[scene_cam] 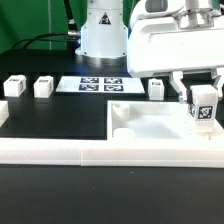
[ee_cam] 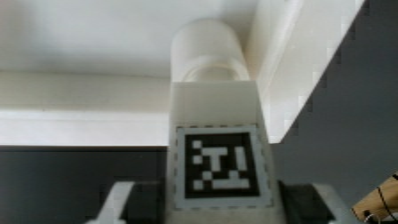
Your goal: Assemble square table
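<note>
Exterior view, item 1: gripper (scene_cam: 203, 97), clenched on a leg (scene_cam: 203, 113), tag facing the camera, at the exterior view's right.
Item 2: tabletop (scene_cam: 150, 128), flat on the black table (scene_cam: 60, 110), raised rim up. The held leg hangs upright over its right part; whether they touch cannot be told.
Item 3: three loose legs beyond the tabletop, well apart from the gripper: outer leg (scene_cam: 15, 86), second leg (scene_cam: 43, 87), third leg (scene_cam: 157, 88) just behind the tabletop's far rim.
Item 4: marker board (scene_cam: 98, 84) between second and third leg.
Item 5: rail (scene_cam: 60, 152), along the tabletop's near edge.

Wrist view, shown only here: both fingers (ee_cam: 121, 205) pressed against the held leg's (ee_cam: 217, 110) sides at the gripper (ee_cam: 219, 205); tag close up; beyond the leg, a round socket on the white tabletop (ee_cam: 80, 110). Loose legs and marker board appear only in the exterior view.
</note>
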Robot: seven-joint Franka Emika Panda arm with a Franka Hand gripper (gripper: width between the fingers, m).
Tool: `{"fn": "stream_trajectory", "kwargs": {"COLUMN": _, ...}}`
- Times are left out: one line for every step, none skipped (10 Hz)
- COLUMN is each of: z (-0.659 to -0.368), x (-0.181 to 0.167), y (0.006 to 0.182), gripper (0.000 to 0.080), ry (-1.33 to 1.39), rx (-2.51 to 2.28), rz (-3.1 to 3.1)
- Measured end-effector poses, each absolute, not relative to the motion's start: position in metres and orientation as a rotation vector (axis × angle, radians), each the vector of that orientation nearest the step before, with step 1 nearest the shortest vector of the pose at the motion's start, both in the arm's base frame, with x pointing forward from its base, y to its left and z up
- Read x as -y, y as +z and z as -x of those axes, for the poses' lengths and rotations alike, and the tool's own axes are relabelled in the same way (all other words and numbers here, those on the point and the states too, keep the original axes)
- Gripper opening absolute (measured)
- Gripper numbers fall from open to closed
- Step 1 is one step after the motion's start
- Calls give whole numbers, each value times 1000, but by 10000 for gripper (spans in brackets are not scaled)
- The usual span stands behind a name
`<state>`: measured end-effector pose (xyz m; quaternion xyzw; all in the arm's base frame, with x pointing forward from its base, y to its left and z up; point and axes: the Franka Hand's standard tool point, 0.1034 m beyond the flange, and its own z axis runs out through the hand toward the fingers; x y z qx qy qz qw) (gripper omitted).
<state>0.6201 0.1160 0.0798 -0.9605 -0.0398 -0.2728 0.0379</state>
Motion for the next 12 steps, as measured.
{"fn": "stream_trajectory", "kwargs": {"z": -620, "x": -116, "y": 80, "gripper": 291, "ry": -856, "rx": 122, "rz": 2943}}
{"fn": "stream_trajectory", "kwargs": {"z": -620, "x": -116, "y": 80, "gripper": 291, "ry": -866, "rx": 122, "rz": 2941}}
{"fn": "stream_trajectory", "kwargs": {"z": -620, "x": -116, "y": 80, "gripper": 291, "ry": -869, "rx": 123, "rz": 2940}}
{"fn": "stream_trajectory", "kwargs": {"z": -620, "x": -116, "y": 80, "gripper": 300, "ry": -869, "rx": 123, "rz": 2941}}
{"fn": "stream_trajectory", "kwargs": {"z": -620, "x": -116, "y": 80, "gripper": 300, "ry": -869, "rx": 123, "rz": 2941}}
{"fn": "stream_trajectory", "kwargs": {"z": -620, "x": -116, "y": 80, "gripper": 476, "ry": -869, "rx": 123, "rz": 2941}}
{"fn": "stream_trajectory", "kwargs": {"z": -620, "x": -116, "y": 80, "gripper": 628, "ry": -869, "rx": 123, "rz": 2941}}
{"fn": "stream_trajectory", "kwargs": {"z": -620, "x": -116, "y": 80, "gripper": 628, "ry": -869, "rx": 123, "rz": 2941}}
{"fn": "stream_trajectory", "kwargs": {"z": -620, "x": -116, "y": 80, "gripper": 644, "ry": -869, "rx": 123, "rz": 2941}}
{"fn": "stream_trajectory", "kwargs": {"z": -620, "x": -116, "y": 80, "gripper": 644, "ry": -869, "rx": 123, "rz": 2941}}
{"fn": "stream_trajectory", "kwargs": {"z": -620, "x": -116, "y": 80, "gripper": 648, "ry": -869, "rx": 123, "rz": 2941}}
{"fn": "stream_trajectory", "kwargs": {"z": -620, "x": -116, "y": 80, "gripper": 649, "ry": -869, "rx": 123, "rz": 2941}}
